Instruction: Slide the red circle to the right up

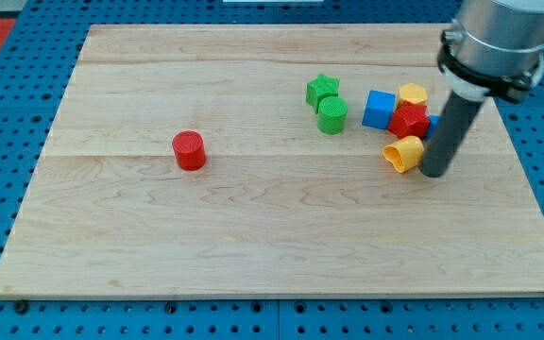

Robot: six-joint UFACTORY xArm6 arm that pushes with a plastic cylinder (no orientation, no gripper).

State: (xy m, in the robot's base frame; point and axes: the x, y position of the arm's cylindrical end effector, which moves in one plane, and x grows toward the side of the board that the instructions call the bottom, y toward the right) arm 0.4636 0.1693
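The red circle (189, 150) is a short red cylinder standing alone on the wooden board (253, 236), left of the middle. My tip (434, 174) rests on the board far to its right, just right of a yellow block (403, 153) and touching or nearly touching it. The rod rises from the tip to the arm's grey housing at the view's top right.
A cluster sits at the view's right: a green star (322, 90), a green cylinder (331, 115), a blue cube (379, 109), a yellow hexagon (412, 95), a red star-like block (409, 122). A blue pegboard (8, 57) surrounds the board.
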